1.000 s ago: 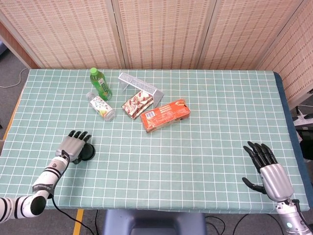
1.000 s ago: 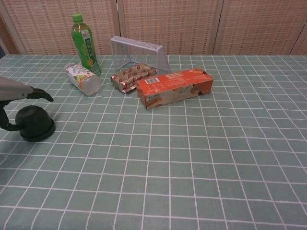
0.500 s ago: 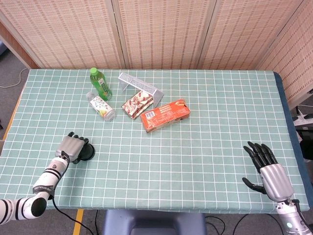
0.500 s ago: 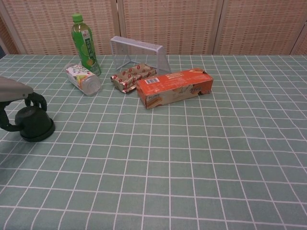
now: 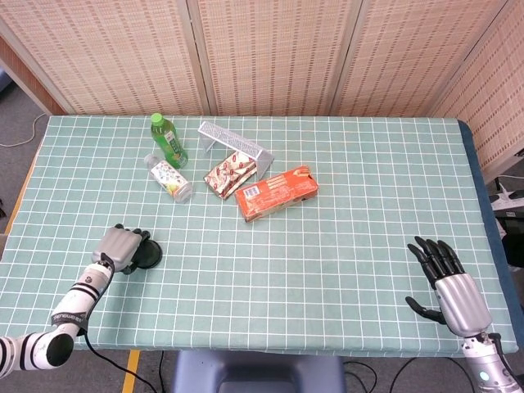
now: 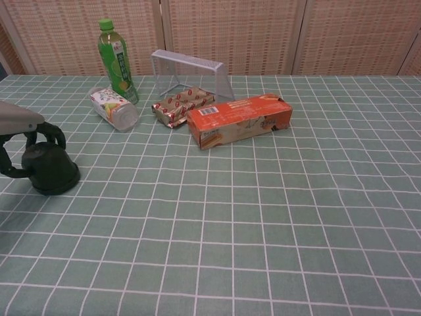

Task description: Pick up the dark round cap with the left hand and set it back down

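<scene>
The dark round cap [image 5: 147, 255] sits on the checked cloth near the table's front left. My left hand [image 5: 119, 246] lies over its left side, fingers curled down around it. In the chest view the cap [image 6: 52, 174] rests on the cloth, with a finger hooked over its top and the thumb at its left, so the left hand [image 6: 24, 129] grips it. My right hand [image 5: 447, 276] hovers at the front right with its fingers spread and nothing in it; the chest view does not show it.
At the back left stand a green bottle [image 5: 168, 140], a small bottle [image 5: 170, 179] lying on its side, a wire rack [image 5: 234, 143], a snack pack [image 5: 230, 174] and an orange box [image 5: 277, 191]. The table's front edge runs some way from the cap.
My left hand's fingers, stretched flat over the cap a second ago, have curled down and closed around it. The cap has shifted slightly right. The right hand has not moved.
</scene>
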Controlling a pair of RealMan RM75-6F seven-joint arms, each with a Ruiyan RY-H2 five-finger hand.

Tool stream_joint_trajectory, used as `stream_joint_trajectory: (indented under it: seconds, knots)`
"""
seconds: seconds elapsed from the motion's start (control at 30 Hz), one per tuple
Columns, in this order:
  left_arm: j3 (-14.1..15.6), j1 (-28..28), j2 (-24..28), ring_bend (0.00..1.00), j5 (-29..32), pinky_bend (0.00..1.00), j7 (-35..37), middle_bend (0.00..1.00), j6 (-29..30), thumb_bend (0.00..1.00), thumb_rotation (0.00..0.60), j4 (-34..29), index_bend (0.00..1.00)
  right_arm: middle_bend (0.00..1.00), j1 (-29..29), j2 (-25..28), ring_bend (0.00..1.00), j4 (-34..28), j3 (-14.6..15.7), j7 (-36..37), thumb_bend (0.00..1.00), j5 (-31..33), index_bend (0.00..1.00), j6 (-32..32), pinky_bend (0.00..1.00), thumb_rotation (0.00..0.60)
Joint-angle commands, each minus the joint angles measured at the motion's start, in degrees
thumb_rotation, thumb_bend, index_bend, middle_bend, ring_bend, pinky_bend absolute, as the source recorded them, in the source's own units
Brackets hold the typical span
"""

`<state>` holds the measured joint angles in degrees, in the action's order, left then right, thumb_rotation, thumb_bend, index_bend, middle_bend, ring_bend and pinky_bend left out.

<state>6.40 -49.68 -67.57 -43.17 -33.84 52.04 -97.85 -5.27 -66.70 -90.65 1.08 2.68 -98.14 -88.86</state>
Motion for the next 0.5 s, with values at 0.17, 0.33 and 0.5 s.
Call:
stream_joint_trajectory:
  seconds: [0.17,0.33,0.5]
  knots:
    - [-1.91,1.25,2.25,0.37,-1.91,0.24,3.18,0.51,0.56,0.36,0.6,-1.46,0.53,0.0,0.11,0.16,0.0,-0.11,0.06,-0.3,0.12,-0.21,0.0,-0.25,0.0,0.6]
    - [-2.8,2.36,3.0,0.38,-1.71,0.25,4.5,0.52,1.26,0.36,0.6,0.4,0.53,0.0,0.21,0.38,0.0,-0.17,-0.04,-0.46,0.12,-0.13,0.0,-0.48,0.0,0.6]
    - [-2.36,3.53,-0.67,0.38,0.79,0.25,1.02,0.5,3.59,0.38,0.6,8.46,0.51,0.0,0.17,0.46,0.0,-0.19,0.02,-0.66,0.12,-0.15,0.0,-0.28,0.0,0.6]
